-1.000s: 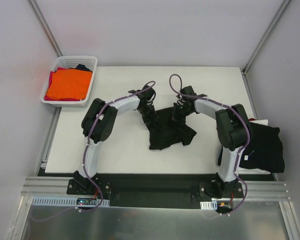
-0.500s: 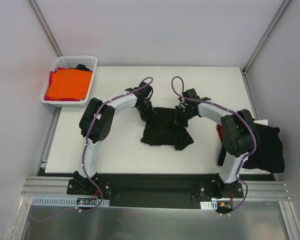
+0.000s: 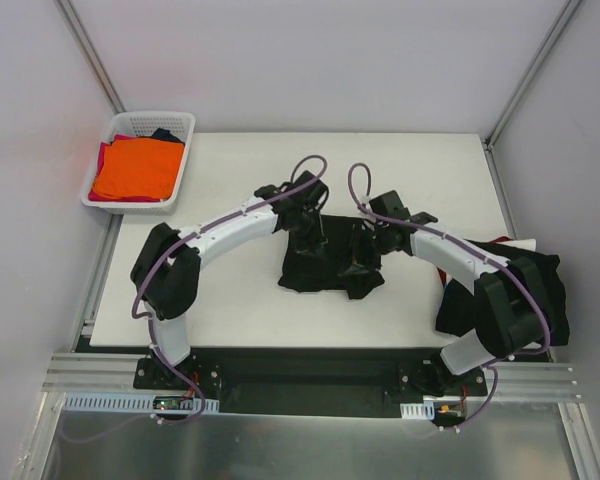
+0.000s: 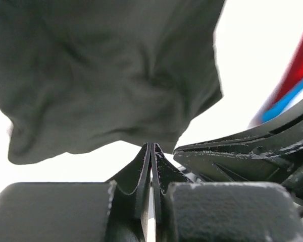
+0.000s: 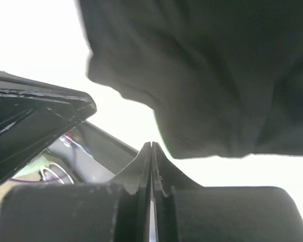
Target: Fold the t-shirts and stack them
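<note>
1. Both arms have risen higher over the table point(image 3: 230, 190) since a second ago, and the black t-shirt point(image 3: 320, 272), which then hung long and narrow between them, now lies bunched and wider than it is deep.
2. Hidden or unclear: collar, sleeves and hem of this shirt cannot be told apart in the folds. The two wrists cover its far edge in the overhead view. Both wrist views show blurred dark cloth against glaring white.
3. A red and blue streak at the right edge of the left wrist view is too blurred to name.
4. The shirt's long axis runs left to right, roughly in line with the table's near edge. Which way its neck points cannot be told.
5. It lies at the middle of the table, between the arms.
6. Left gripper point(image 4: 151, 146): fingers pressed flat together, tips above the cloth, holding nothing.
7. Right gripper point(image 5: 151, 145): likewise closed, above the cloth, holding nothing.
8. An orange t-shirt point(image 3: 135, 168) fills the white basket point(image 3: 185, 125) at the far left corner. A dark heap of cloth point(image 3: 540, 300) sits at the right edge, partly behind the right arm.
</note>
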### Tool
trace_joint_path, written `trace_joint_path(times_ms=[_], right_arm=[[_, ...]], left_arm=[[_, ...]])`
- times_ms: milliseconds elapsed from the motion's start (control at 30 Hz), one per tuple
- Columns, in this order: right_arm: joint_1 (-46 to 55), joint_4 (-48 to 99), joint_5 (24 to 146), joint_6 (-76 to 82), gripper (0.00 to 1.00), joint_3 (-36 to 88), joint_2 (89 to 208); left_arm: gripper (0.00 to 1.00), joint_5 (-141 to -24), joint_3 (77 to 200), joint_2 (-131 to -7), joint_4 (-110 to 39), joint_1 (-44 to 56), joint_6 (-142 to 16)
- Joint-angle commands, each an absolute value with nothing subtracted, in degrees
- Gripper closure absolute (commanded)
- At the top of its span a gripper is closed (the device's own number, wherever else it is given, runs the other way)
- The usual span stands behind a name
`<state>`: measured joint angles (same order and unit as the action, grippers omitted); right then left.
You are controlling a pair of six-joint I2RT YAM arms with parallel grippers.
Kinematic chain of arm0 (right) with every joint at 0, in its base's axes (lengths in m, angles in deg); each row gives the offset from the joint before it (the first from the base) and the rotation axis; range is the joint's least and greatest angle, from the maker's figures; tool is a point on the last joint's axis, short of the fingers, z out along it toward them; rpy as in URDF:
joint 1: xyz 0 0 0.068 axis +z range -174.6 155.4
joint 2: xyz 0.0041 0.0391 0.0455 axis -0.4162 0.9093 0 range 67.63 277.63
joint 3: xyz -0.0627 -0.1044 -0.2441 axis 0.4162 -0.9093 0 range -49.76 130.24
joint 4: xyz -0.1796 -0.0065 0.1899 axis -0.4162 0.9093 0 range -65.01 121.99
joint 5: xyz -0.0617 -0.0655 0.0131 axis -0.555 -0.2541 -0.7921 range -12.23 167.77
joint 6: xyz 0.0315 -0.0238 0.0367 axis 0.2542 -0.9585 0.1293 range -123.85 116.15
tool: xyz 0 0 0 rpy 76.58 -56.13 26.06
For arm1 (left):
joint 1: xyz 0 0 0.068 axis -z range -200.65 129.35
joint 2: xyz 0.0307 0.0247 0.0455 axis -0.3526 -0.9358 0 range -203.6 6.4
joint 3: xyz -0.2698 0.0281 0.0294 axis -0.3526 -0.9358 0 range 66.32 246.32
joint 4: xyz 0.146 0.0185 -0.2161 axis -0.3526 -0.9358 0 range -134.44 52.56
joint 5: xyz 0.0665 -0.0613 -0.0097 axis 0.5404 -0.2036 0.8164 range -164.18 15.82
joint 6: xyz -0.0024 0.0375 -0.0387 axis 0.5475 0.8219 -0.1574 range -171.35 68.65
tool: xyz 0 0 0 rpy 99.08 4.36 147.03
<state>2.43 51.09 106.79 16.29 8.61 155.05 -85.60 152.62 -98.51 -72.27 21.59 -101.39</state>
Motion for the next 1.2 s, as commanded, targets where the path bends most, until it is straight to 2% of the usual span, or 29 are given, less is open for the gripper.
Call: trace_joint_path(times_ms=[0, 467, 667, 833, 967, 1167], right_arm=[[4.8, 49.9, 105.0, 18.3, 0.99, 3.5, 153.4], [7.9, 46.5, 103.3, 19.3, 0.99, -2.1, 156.1], [7.7, 55.6, 102.4, 18.0, 0.99, 6.2, 149.7], [6.9, 60.0, 101.3, 17.3, 0.99, 13.5, 148.2], [6.5, 59.8, 101.1, 16.1, 0.99, 13.0, 150.9], [6.3, 55.7, 100.9, 14.8, 0.99, 7.6, 154.6]], left_arm=[[1.00, -84.1, 148.9, -101.6, -74.8, 25.0, -103.6], [1.00, -85.7, 140.2, -105.5, -69.6, 25.8, -102.6], [1.00, -86.8, 142.8, -100.9, -70.0, 25.7, -102.7], [1.00, -87.9, 149.6, -99.1, -72.2, 25.8, -103.6], [0.98, -87.8, 153.6, -99.3, -74.1, 25.4, -103.3], [1.00, -88.0, 151.5, -101.1, -74.2, 24.7, -102.2]])
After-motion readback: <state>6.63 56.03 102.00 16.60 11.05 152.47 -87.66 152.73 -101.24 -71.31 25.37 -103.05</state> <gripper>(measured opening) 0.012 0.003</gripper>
